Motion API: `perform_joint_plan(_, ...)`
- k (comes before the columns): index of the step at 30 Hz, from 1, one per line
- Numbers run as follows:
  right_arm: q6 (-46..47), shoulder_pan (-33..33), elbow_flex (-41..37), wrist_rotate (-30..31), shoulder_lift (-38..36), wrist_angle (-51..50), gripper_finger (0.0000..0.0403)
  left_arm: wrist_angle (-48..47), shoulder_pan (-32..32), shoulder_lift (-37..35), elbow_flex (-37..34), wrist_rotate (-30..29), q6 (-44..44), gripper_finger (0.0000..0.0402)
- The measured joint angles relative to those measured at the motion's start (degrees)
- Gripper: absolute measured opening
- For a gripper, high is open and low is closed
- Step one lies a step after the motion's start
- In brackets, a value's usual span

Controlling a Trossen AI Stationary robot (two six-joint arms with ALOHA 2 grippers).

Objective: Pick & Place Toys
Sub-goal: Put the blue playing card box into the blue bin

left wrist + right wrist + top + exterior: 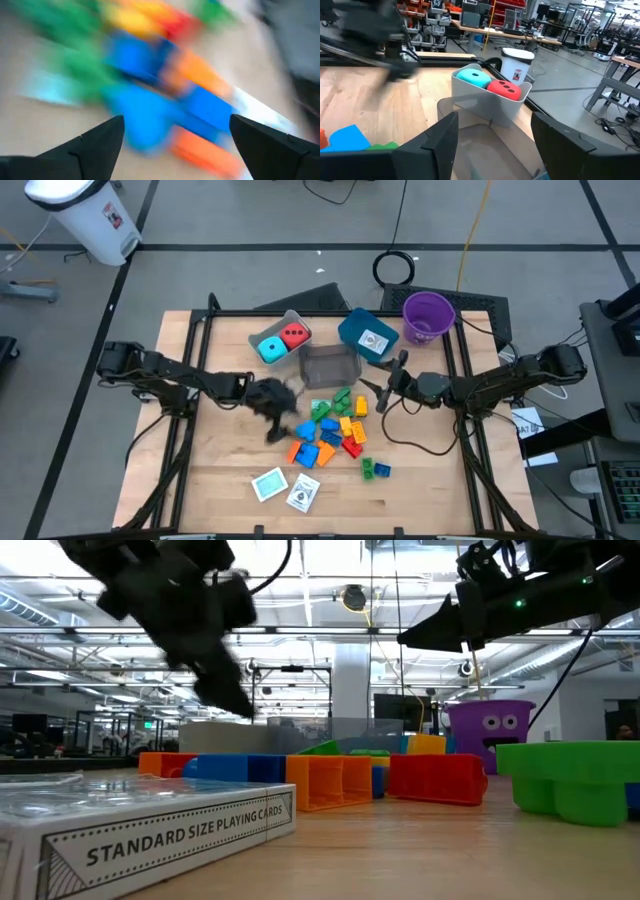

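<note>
Near the front edge of the table, two cards are lying side by side: a teal card and a white card box just to its right. Seen level across the table, the box is reading "standard size playing cards". A green brick and a blue brick are sitting a little apart from them, towards the right edge.

Further in, at the middle of the table, the brick pile is spreading out in red, blue, green, yellow and orange. The left gripper is hanging over the pile's left side, blurred. Its jaws are standing wide apart with nothing between them, and blue and orange bricks are showing in the gap in its wrist view. The right gripper is hovering off the pile's right side, raised above the table. Its jaws are standing partly open and holding nothing.

Behind the pile, a dark bin is sitting at the centre. A grey bin is touching its left back corner and holding the cyan cube and the red cube side by side. A teal bin with a third card in it is sitting on the right. A purple cup is standing by the back right corner.
</note>
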Motion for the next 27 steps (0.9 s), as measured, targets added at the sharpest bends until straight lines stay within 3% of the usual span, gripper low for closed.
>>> perform_joint_plan(2,0.59,0.00,0.00,-0.03,0.00,0.00,0.0219,-6.68,-4.23,-0.13,2.02,7.12,0.10,0.0355)
perform_joint_plan(5,0.83,0.00,0.00,-0.19,0.00,0.02,0.0220,-14.48,-11.37,-0.05,2.72,10.20,-0.66,0.0345)
perform_joint_plan(9,0.87,0.00,0.00,-1.16,0.00,0.22,0.0221,-13.70,-19.36,1.63,2.74,8.59,-8.72,0.0340)
perform_joint_plan(14,2.36,0.00,0.00,-4.19,0.00,1.24,0.0217,-5.77,-25.11,4.98,2.75,2.34,-17.49,0.0346)
perform_joint_plan(20,3.63,1.01,0.02,-6.18,0.00,4.34,0.0213,-1.52,-26.84,10.81,2.96,0.38,-19.25,0.0346)
perform_joint_plan(27,0.46,3.05,0.04,-6.11,0.02,5.13,0.0212,-7.96,-22.36,12.28,3.22,1.83,-21.72,0.0347)
